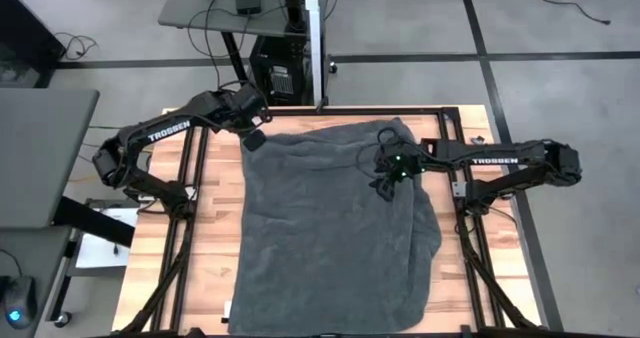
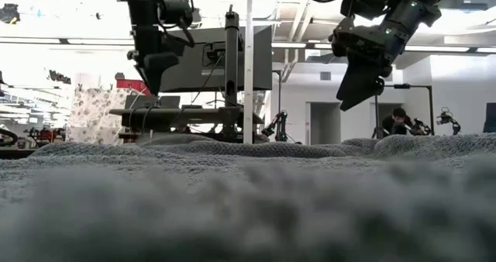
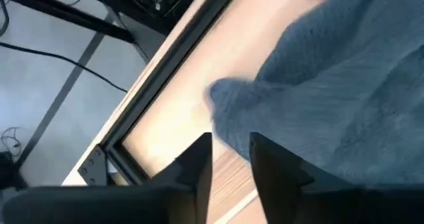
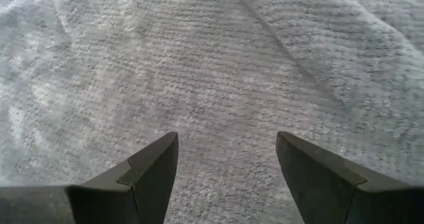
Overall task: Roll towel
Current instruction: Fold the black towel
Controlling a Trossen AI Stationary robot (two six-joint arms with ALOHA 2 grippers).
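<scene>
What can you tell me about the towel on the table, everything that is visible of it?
The towel is one large dark grey cloth, soft and looped like terry. It lies spread, not rolled, over the middle of the wooden table. Its surface is wrinkled, bunched along the far edge, and its right side is folded over in a loose flap. One far corner lies by the left gripper, whose fingers stand slightly apart and empty. The right gripper hangs open above the cloth. A small white tag shows at the left edge, near the front.
</scene>
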